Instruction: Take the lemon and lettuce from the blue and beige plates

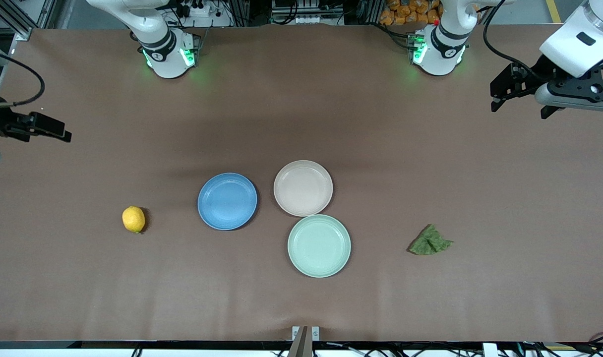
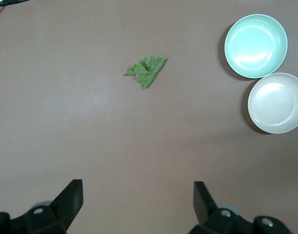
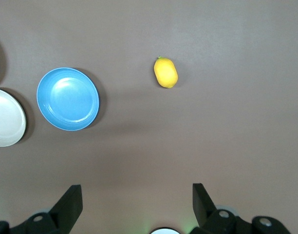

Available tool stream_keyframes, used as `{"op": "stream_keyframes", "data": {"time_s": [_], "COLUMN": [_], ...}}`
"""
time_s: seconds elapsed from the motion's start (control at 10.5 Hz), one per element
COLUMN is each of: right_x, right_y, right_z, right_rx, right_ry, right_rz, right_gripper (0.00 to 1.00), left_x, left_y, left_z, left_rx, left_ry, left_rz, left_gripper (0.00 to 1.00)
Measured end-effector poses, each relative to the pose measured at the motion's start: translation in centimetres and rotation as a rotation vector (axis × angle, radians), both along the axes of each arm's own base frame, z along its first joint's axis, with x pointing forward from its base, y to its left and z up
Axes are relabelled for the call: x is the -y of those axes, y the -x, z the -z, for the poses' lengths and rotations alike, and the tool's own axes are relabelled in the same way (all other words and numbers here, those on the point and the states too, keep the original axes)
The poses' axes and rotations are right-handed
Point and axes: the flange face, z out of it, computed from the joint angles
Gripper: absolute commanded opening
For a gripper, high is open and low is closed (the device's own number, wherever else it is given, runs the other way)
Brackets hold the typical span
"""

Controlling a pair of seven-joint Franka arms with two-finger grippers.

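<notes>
All three plates empty — lemon lies off the blue plate under the wide-open right gripper; lettuce nearer the wide-open left gripper.

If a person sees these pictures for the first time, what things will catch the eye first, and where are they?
Three empty plates cluster mid-table: the blue plate, the beige plate beside it, and a mint-green plate nearer the front camera. The lemon lies alone on the table toward the right arm's end, the lettuce toward the left arm's end. The left gripper and right gripper hang open, each over its own end of the table.
</notes>
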Motion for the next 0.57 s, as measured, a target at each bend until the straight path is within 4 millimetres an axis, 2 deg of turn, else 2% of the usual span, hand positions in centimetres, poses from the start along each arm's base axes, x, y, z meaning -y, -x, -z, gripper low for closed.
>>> {"op": "stream_keyframes", "data": {"time_s": [0.29, 0.57], "right_x": [0.9, 2.8], "right_y": [0.7, -0.1], "right_z": [-0.6, 1.1], "right_rx": [0.006, 0.047], "right_ry": [0.004, 0.008], "right_rz": [0.022, 0.061], "right_gripper": [1.0, 1.0], "left_x": [-0.3, -0.5], "left_y": [-0.1, -0.1], "left_z": [-0.1, -0.1], "left_rx": [0.002, 0.002], "left_ry": [0.001, 0.001], "left_rz": [-0.006, -0.009], "left_gripper": [1.0, 1.0]}}
